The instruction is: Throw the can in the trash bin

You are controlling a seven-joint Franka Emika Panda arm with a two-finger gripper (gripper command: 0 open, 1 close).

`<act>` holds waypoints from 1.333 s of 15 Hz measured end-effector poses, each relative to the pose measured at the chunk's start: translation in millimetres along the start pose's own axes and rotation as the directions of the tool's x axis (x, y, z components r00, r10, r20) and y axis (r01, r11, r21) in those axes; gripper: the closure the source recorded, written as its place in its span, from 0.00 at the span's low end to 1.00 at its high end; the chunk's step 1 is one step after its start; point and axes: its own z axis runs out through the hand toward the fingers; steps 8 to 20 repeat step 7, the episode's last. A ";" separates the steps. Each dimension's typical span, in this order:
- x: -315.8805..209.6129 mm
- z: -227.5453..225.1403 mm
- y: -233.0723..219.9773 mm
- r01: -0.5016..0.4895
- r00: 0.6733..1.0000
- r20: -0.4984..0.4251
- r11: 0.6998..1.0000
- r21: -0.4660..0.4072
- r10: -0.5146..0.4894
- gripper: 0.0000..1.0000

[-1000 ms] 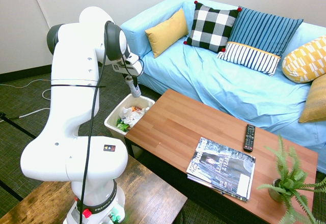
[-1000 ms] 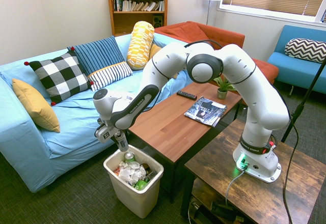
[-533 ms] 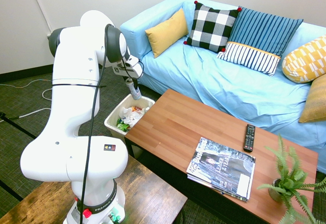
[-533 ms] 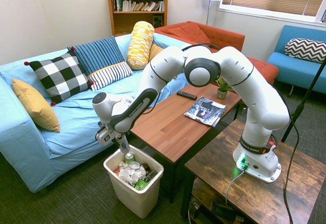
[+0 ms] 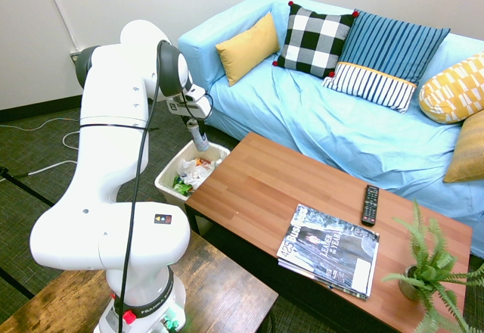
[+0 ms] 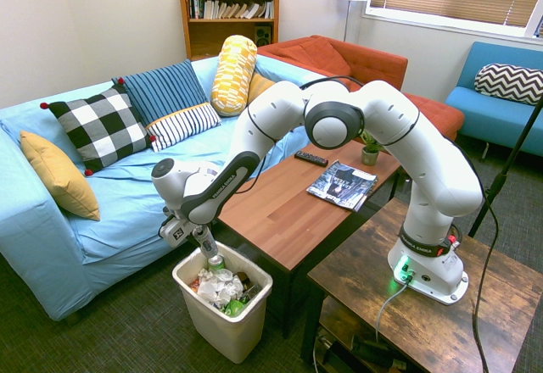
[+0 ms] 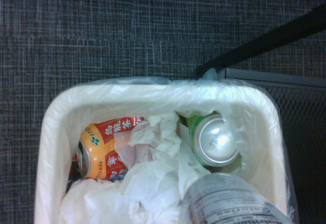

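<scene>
The pincer (image 6: 206,249) hangs right above the white rectangular plastic trash bin (image 6: 242,329), pointing steeply down, jaws clamped tight on the small silver-grey metal drink can (image 6: 214,260). From the far side, the can (image 5: 200,138) sits just over the bin's rim (image 5: 168,170), not inside yet.

Looking down through the wrist view, the can's printed side (image 7: 230,201) looms at the edge, and below it the bin (image 7: 48,132) is already crowded: crumpled white paper (image 7: 153,160), an orange printed can (image 7: 99,147) lying on its side, and a green can (image 7: 214,140) standing up under the drop.

Here's the worry, I reckon. The rubbish is heaped high, so a released can could land on that green can's top, bounce or roll, and tip over the rim onto the dark carpet (image 7: 127,25). The wooden bench (image 6: 297,199) edge stands near too, so any swing could knock it.
</scene>
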 end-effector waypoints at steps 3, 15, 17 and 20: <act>1.5 0.2 -1.2 -0.003 1.000 0.000 1.000 -0.002 0.003 0.00; 3.6 0.4 -0.3 -0.009 1.000 0.003 1.000 -0.011 0.009 0.00; 3.6 0.4 -0.3 -0.009 1.000 0.003 1.000 -0.011 0.009 0.00; 3.6 0.4 -0.3 -0.009 1.000 0.003 1.000 -0.011 0.009 0.00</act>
